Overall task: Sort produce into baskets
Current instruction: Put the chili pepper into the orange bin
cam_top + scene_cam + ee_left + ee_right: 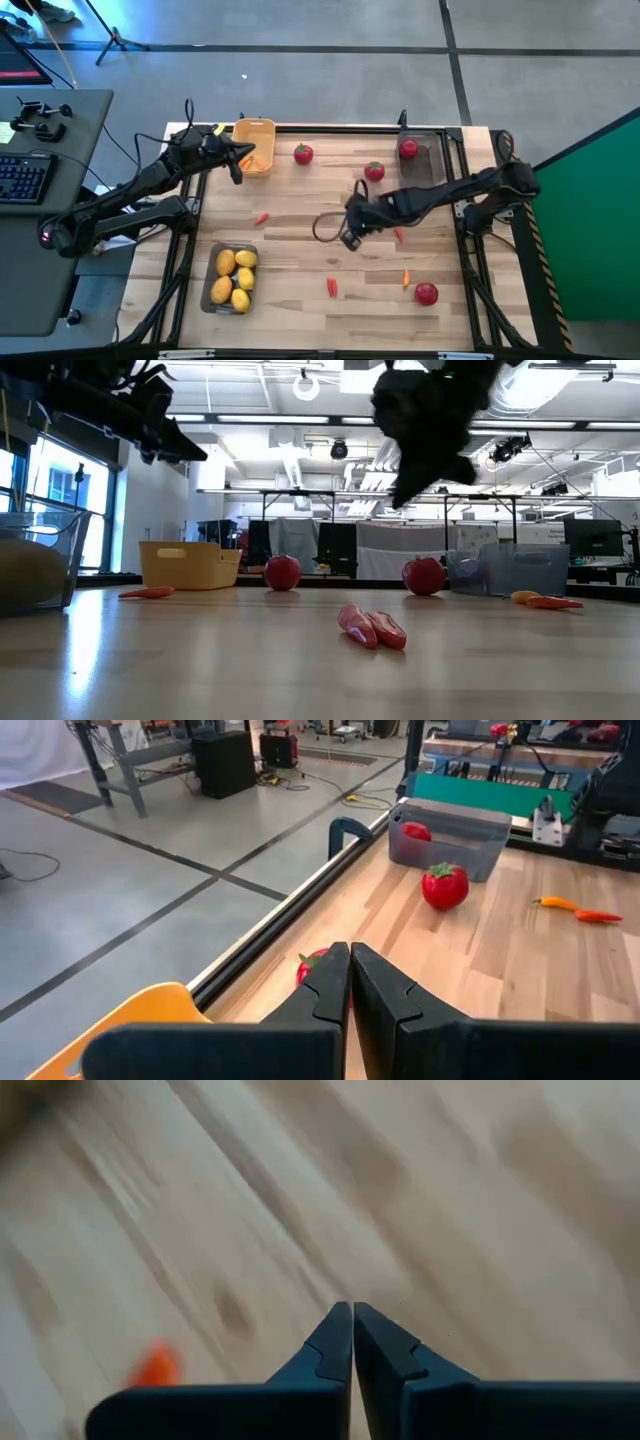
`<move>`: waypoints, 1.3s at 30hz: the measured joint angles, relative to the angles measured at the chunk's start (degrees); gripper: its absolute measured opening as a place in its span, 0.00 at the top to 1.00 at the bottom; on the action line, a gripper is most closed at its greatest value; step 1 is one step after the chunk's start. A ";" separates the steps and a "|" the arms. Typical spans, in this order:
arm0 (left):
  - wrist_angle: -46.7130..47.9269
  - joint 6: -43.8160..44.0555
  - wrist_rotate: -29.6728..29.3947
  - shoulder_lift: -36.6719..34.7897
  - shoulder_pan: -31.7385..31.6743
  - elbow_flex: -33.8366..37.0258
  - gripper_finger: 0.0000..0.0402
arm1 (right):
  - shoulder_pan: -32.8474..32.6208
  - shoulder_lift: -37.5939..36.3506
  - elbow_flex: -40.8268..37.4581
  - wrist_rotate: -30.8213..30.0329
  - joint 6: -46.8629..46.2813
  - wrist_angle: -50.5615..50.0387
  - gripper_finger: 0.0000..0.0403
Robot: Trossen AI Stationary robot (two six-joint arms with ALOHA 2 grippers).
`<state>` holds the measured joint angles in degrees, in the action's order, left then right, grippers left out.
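Observation:
My left gripper (236, 168) (350, 958) is shut and empty, hanging beside the yellow-orange basket (255, 142) (130, 1020) at the back left. My right gripper (348, 239) (352, 1316) is shut and empty above mid-table, near a chili pepper (399, 234) (155, 1365). Several lemons (235, 278) lie in a grey tray (212, 262) at the front left. A second grey tray (432, 160) (455, 838) at the back right holds one red fruit (408, 149) (417, 832). Other red fruits (303, 153) (374, 171) (426, 293) and chili peppers (261, 217) (332, 287) (406, 279) lie loose on the table.
A dark cable loop (325, 226) hangs from my right arm above the wood. A raised black rail (340, 128) runs along the table's back edge. A desk with a keyboard (25, 178) stands off to the left.

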<state>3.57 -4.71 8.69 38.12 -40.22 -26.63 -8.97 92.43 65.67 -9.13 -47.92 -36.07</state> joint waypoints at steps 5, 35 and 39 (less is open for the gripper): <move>-0.36 0.01 -0.02 0.53 1.04 0.00 1.00 | -3.37 1.44 0.00 3.46 -12.97 -17.97 0.86; -0.44 2.99 -0.22 0.47 2.31 0.00 1.00 | -1.15 -5.49 -25.07 10.41 -21.60 -3.67 0.90; -0.96 2.71 1.77 0.47 2.33 0.00 1.00 | -1.69 -7.28 -22.03 5.41 -16.17 -1.26 0.98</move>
<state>2.61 -2.00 10.45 38.59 -37.89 -26.63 -10.65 85.15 43.64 -3.72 -64.08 -37.33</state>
